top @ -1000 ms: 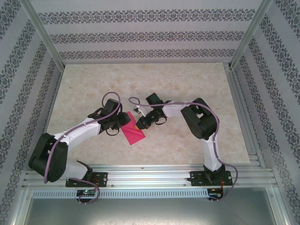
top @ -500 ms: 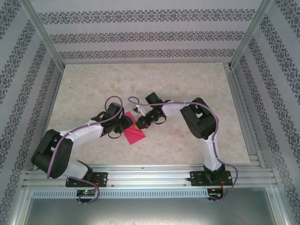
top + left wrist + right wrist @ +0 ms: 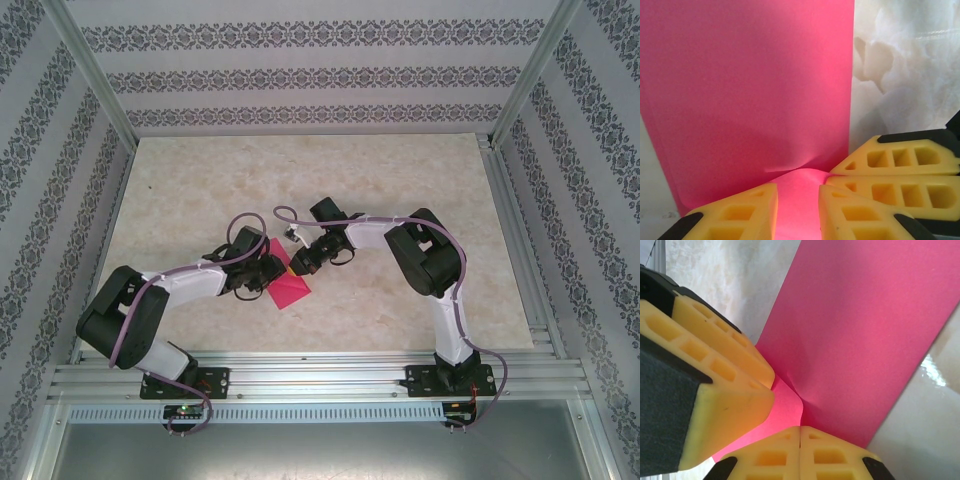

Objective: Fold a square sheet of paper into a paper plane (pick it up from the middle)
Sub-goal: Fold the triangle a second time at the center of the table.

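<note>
Near left: elbow now swung in, left gripper (image 3: 268, 274) shifted onto the sheet of paper (image 3: 291, 287) at the middle of the table (image 3: 400, 180), fingers (image 3: 735, 212) narrowly parted astride a raised ridge, not clamping. Just beyond: right gripper (image 3: 299, 264) pinched shut on the paper's edge. Probably setting up a crease.

Left gripper (image 3: 797, 210), right gripper (image 3: 800, 440) meet tip-to-tip over the paper (image 3: 740, 90) — open table (image 3: 300, 180) beyond (walls (image 3: 300, 75) flank it).
</note>
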